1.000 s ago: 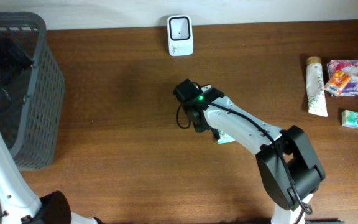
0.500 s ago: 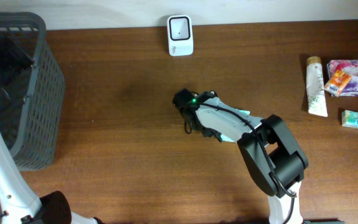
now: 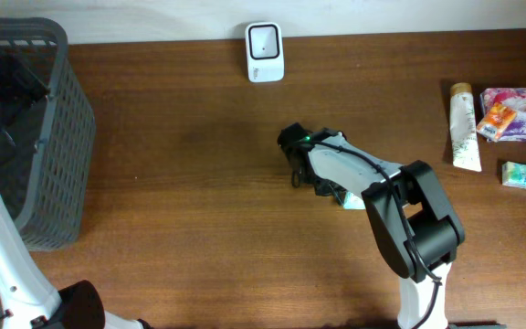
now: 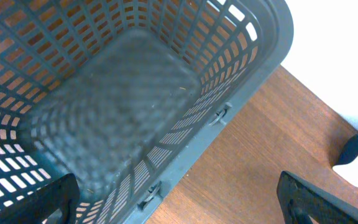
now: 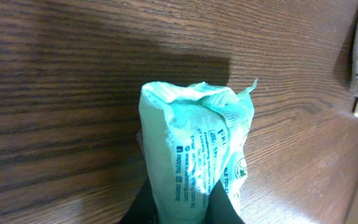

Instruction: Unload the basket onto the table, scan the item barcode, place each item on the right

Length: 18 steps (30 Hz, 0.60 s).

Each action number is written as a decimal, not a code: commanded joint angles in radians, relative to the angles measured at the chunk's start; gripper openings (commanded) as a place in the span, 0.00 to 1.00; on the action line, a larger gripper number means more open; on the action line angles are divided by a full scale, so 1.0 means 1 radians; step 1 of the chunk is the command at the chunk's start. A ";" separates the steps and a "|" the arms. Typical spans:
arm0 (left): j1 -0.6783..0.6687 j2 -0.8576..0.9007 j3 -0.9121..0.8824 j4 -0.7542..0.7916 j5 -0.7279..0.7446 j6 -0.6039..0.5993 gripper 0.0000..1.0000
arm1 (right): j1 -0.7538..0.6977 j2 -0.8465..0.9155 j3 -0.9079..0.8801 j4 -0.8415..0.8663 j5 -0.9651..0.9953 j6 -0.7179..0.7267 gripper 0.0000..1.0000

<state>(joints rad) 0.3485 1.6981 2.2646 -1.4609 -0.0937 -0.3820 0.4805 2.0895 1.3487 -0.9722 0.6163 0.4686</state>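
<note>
The item is a crumpled mint-green packet (image 5: 194, 143) with blue print, and my right gripper (image 5: 182, 208) is shut on it, a dark finger pressing each side, just over the wooden table. From overhead only a corner of the packet (image 3: 354, 199) peeks out under the right arm, mid-table. No barcode shows on the visible face. The white scanner (image 3: 265, 52) stands at the table's back edge, well away from the packet. My left gripper (image 4: 179, 208) hangs open above the rim of the grey basket (image 4: 185, 162), holding nothing.
The grey mesh basket (image 3: 48, 137) fills the table's left end. At the far right lie a white tube (image 3: 465, 128), a purple packet (image 3: 517, 114) and a small green box (image 3: 522, 175). The right arm's white links cross the table's middle.
The right gripper has closed on the green packet and shifted right and slightly nearer, away from the scanner. The left arm has stayed over the basket.
</note>
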 commanded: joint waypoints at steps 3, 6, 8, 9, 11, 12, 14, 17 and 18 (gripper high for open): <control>0.005 0.000 0.007 0.001 -0.008 0.016 0.99 | -0.017 -0.032 0.079 0.002 -0.266 -0.064 0.04; 0.005 0.000 0.007 0.001 -0.008 0.016 0.99 | -0.017 -0.077 0.255 -0.034 -0.604 -0.213 0.04; 0.005 0.000 0.007 0.001 -0.008 0.016 0.99 | -0.026 -0.080 0.330 -0.018 -0.907 -0.323 0.04; 0.005 0.000 0.007 0.001 -0.008 0.016 0.99 | -0.034 -0.080 0.330 0.013 -1.040 -0.354 0.04; 0.005 0.000 0.007 0.001 -0.008 0.016 0.99 | -0.051 -0.068 0.297 0.082 -1.236 -0.360 0.04; 0.005 0.000 0.007 0.001 -0.008 0.016 0.99 | -0.058 -0.065 0.260 0.127 -1.308 -0.360 0.04; 0.005 0.000 0.007 0.001 -0.008 0.016 0.99 | -0.080 -0.052 0.150 0.227 -1.399 -0.347 0.04; 0.005 0.000 0.007 0.001 -0.008 0.016 0.99 | -0.143 -0.046 0.042 0.303 -1.362 -0.295 0.08; 0.005 0.000 0.007 0.001 -0.008 0.016 0.99 | -0.180 -0.046 0.040 0.283 -1.322 -0.296 0.23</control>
<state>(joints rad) 0.3485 1.6981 2.2646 -1.4612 -0.0940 -0.3820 0.3740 2.0415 1.4117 -0.6796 -0.7021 0.1547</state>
